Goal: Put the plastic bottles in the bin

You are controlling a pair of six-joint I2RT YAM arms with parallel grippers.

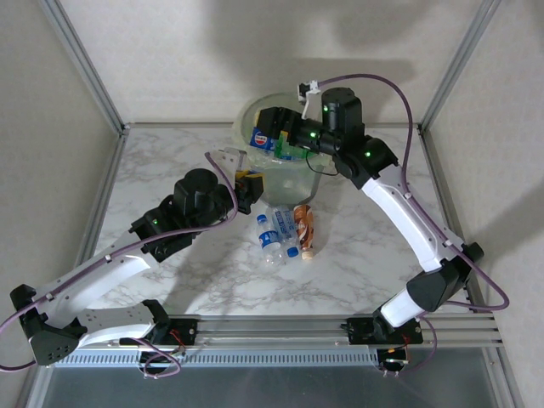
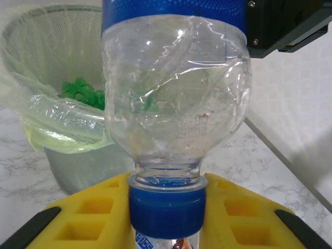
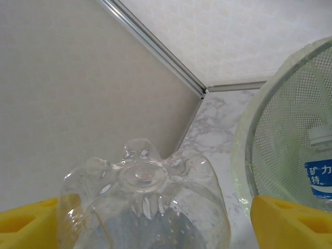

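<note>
Our left tool (image 2: 166, 223) is clamped on the blue cap of a clear plastic bottle (image 2: 171, 104), at 7 o'clock of the round grey bin (image 2: 52, 41) with its pale green bag. Our right tool (image 3: 155, 228) straddles another clear bottle (image 3: 142, 192) at the bin's 9 o'clock rim; it is closing but does not grip yet. A few loose bottles (image 1: 276, 234) lie on the marble table (image 1: 340, 263) at 6 o'clock of the bin.
</note>
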